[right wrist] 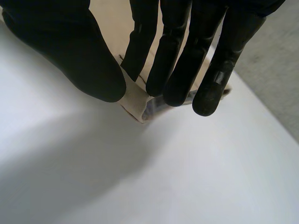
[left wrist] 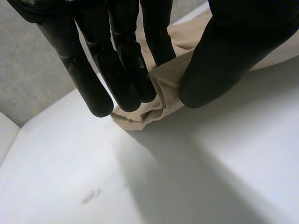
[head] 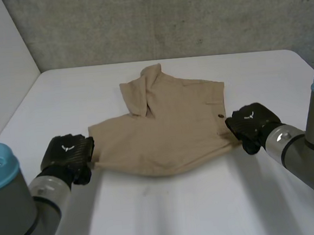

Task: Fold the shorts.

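Head view: the tan shorts point(head: 169, 133) lie spread on the white table point(head: 181, 213) between the 2 hands. 1 flap point(head: 144, 91) is turned back over the cloth on the side far from both sets of fingertips.
Left arm: the left hand point(head: 67, 152) sits knuckles up at the near corner of the shorts on its own side, its fingertips at the cloth's edge.
Right arm: the right hand point(head: 252, 122) sits at the opposite side of the shorts, its fingertips meeting the corner nearest it.
Left wrist view: the fingers point(left wrist: 124, 74) are straight and held close together, with the thumb point(left wrist: 219, 60) facing them. A bunched corner of the shorts point(left wrist: 161, 86) is pinched between the fingertips and the thumb tip. A small roll of cloth pokes out just past the fingertips.
Right wrist view: the fingers point(right wrist: 175, 65) are straight and side by side, with the thumb point(right wrist: 84, 60) facing them. The corner of the shorts point(right wrist: 133, 100) is nipped between the thumb tip and the nearest fingertips. A sliver of paler lining shows just under those fingertips.
Table: beyond the left fingertips lies bare white surface with 1 faint mark point(left wrist: 91, 196) on it. Beyond the right fingertips the white top runs to its edge.
Wall: a grey wall point(head: 165, 19) stands behind the table, past the folded flap.
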Motion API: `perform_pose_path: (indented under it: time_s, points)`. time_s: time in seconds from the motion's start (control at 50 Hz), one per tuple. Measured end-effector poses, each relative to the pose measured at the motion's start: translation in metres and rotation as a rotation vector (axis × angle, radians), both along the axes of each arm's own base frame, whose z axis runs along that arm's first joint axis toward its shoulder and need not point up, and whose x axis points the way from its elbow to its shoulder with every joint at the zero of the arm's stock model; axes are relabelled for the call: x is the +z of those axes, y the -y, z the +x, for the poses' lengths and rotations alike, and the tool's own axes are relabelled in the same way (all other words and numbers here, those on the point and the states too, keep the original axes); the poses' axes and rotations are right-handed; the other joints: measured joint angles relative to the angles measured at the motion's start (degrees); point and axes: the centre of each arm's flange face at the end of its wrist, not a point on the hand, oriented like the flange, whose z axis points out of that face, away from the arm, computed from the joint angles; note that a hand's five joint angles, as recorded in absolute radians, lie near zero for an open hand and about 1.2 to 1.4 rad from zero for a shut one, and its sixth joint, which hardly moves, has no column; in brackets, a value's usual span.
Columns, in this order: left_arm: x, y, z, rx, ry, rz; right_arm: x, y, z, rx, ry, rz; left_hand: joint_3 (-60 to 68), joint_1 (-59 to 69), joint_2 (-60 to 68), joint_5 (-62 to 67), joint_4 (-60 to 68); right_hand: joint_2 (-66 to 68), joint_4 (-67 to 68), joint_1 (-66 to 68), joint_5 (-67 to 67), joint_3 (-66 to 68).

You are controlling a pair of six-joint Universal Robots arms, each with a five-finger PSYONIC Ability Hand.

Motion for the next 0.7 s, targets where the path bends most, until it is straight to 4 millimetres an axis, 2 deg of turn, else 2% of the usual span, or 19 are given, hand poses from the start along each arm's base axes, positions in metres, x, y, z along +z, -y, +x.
perform_pose_path:
  time_s: [0.18, 0.2, 0.28, 0.38, 0.52, 0.54, 0.56, 0.64, 0.7]
  points:
    - [0.017, -0.045, 0.017, -0.038, 0.106, 0.149, 0.007, -0.047, -0.017, 0.083, -0.201, 0.184, 0.0, 0.0, 0.0, 0.0, 0.0, 0.0, 0.0, 0.0, 0.0, 0.0]
    - [0.02, -0.056, 0.02, -0.059, 0.13, 0.177, 0.007, -0.06, -0.022, 0.119, -0.264, 0.23, 0.0, 0.0, 0.0, 0.0, 0.0, 0.0, 0.0, 0.0, 0.0, 0.0]
    - [0.023, -0.076, 0.023, -0.109, 0.155, 0.212, 0.006, -0.084, -0.031, 0.184, -0.358, 0.302, 0.0, 0.0, 0.0, 0.0, 0.0, 0.0, 0.0, 0.0, 0.0, 0.0]
    - [0.019, -0.089, 0.024, -0.157, 0.153, 0.224, 0.001, -0.097, -0.037, 0.219, -0.398, 0.332, 0.0, 0.0, 0.0, 0.0, 0.0, 0.0, 0.0, 0.0, 0.0, 0.0]
    - [0.011, -0.08, 0.016, -0.174, 0.133, 0.195, -0.003, -0.092, -0.035, 0.216, -0.38, 0.283, -0.6, -0.9, -1.2, -0.5, -0.6, 0.0, 0.0, 0.0, 0.0, 0.0]
    - [0.011, -0.074, 0.012, -0.175, 0.125, 0.174, -0.003, -0.089, -0.034, 0.214, -0.374, 0.267, -11.9, -12.5, -11.9, -10.8, -11.9, 0.0, 0.0, 0.0, 0.0, 0.0]
    - [0.012, -0.069, 0.01, -0.175, 0.118, 0.156, -0.004, -0.087, -0.033, 0.211, -0.367, 0.252, -34.3, -35.0, -34.8, -31.8, -34.0, 0.0, 0.0, 0.0, 0.0, 0.0]
    - [0.024, -0.048, -0.002, -0.181, 0.103, 0.057, -0.004, -0.081, -0.031, 0.199, -0.347, 0.22, -44.5, -40.8, -45.2, -42.2, -45.5, 0.0, 0.0, 0.0, 0.0, 0.0]
    - [0.033, -0.031, -0.011, -0.187, 0.099, -0.024, -0.004, -0.078, -0.03, 0.19, -0.333, 0.206, -45.3, -40.8, -45.9, -42.8, -46.2, 0.0, 0.0, 0.0, 0.0, 0.0]
